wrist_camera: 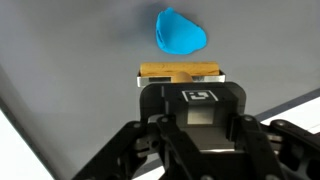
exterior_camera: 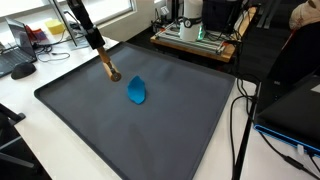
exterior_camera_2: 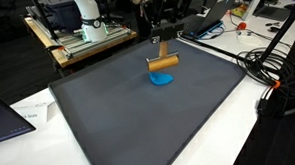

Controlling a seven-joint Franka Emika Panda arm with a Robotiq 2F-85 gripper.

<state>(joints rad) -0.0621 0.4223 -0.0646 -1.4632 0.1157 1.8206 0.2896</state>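
Nearest to the wrist camera I see the black body of my gripper (wrist_camera: 180,80). Its two fingers are closed on the handle of a wooden bar (wrist_camera: 180,70), so the claw is about half open and it grips this bar. The bar is short and light brown. It lies crosswise beyond the fingertips, and both ends stick out to the sides.

A little beyond the bar there is a blue thing (wrist_camera: 180,32), small and crumpled, lying on the dark grey mat (wrist_camera: 60,40). In the wrist view a strip of bare mat shows between the bar and the blue thing, so they do not touch. In an exterior view the bar (exterior_camera_2: 164,63) seems to stand directly over the blue thing (exterior_camera_2: 161,78). In an exterior view the bar (exterior_camera: 110,70) is clearly beside the blue thing (exterior_camera: 137,91), with mat between them. The bar does not rest on the mat but hangs well above it.

The mat covers most of the white table (exterior_camera: 20,105). At one side of the mat, black cables (exterior_camera_2: 272,72) lie on the table, and at the opposite side I see the corner of a dark laptop (exterior_camera_2: 1,114). Farthest away, behind the far edge of the mat, a white machine (exterior_camera_2: 85,25) stands on a wooden board (exterior_camera_2: 61,51).
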